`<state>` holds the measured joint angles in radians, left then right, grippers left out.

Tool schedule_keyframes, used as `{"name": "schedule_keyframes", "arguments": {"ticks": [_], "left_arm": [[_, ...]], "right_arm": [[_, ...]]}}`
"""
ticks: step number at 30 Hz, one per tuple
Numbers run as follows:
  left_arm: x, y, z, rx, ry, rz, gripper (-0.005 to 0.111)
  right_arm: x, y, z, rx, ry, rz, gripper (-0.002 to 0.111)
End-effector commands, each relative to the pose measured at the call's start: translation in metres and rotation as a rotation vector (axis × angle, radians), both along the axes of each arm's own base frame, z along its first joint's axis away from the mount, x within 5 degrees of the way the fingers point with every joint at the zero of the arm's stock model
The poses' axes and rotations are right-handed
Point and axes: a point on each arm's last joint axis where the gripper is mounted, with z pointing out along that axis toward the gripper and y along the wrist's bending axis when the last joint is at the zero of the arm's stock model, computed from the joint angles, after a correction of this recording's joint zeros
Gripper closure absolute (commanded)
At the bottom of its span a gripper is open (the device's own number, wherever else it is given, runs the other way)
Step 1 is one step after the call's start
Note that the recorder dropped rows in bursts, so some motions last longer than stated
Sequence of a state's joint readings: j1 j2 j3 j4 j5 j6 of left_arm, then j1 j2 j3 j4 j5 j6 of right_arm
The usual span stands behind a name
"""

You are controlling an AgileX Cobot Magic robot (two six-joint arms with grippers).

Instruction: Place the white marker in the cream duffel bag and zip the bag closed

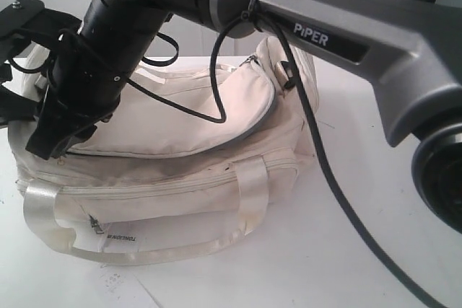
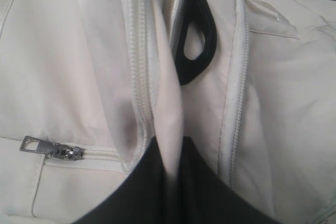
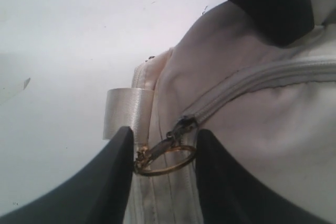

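Observation:
The cream duffel bag (image 1: 180,171) sits upright on the white table, its curved top flap uppermost. The white marker is not in view. My right gripper (image 3: 164,148) reaches across to the bag's left end (image 1: 54,142). It is shut on the brass ring (image 3: 165,163) of the grey zipper pull (image 3: 181,129), and the ring touches both dark fingers. My left gripper (image 2: 168,153) is shut on a fold of cream fabric (image 2: 170,114) beside a zipper track (image 2: 137,77). A black D-ring (image 2: 197,35) sits just beyond it.
A second metal zipper pull (image 2: 50,149) lies on a side pocket seam. A satin handle (image 1: 43,214) and a paper tag (image 1: 119,239) hang at the bag's front. The right arm's cable (image 1: 325,171) drapes over the bag. White table (image 1: 375,200) extends to the right.

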<state>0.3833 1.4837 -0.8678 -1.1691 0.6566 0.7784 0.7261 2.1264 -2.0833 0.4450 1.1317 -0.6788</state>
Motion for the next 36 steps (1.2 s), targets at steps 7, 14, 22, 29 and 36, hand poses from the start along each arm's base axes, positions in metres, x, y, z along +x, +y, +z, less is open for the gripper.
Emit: {"name": "schedule_keyframes", "arguments": {"ticks": [7, 14, 22, 29, 36], "left_arm": [[0.004, 0.005, 0.0, 0.008, -0.019, 0.068, 0.107], [0.004, 0.005, 0.0, 0.008, -0.019, 0.068, 0.107], [0.004, 0.006, 0.0, 0.014, -0.02, 0.076, 0.107], [0.004, 0.006, 0.0, 0.009, -0.02, 0.072, 0.107], [0.004, 0.006, 0.0, 0.009, -0.02, 0.072, 0.107]], "right_arm": [[-0.016, 0.0, 0.009, 0.002, 0.113, 0.007, 0.108], [-0.017, -0.002, 0.013, 0.008, 0.138, -0.036, 0.108], [-0.02, -0.005, 0.015, -0.001, 0.157, -0.069, 0.108], [-0.021, -0.006, 0.009, -0.014, 0.179, -0.078, 0.108], [-0.019, -0.01, 0.012, -0.033, 0.198, -0.162, 0.096]]}}
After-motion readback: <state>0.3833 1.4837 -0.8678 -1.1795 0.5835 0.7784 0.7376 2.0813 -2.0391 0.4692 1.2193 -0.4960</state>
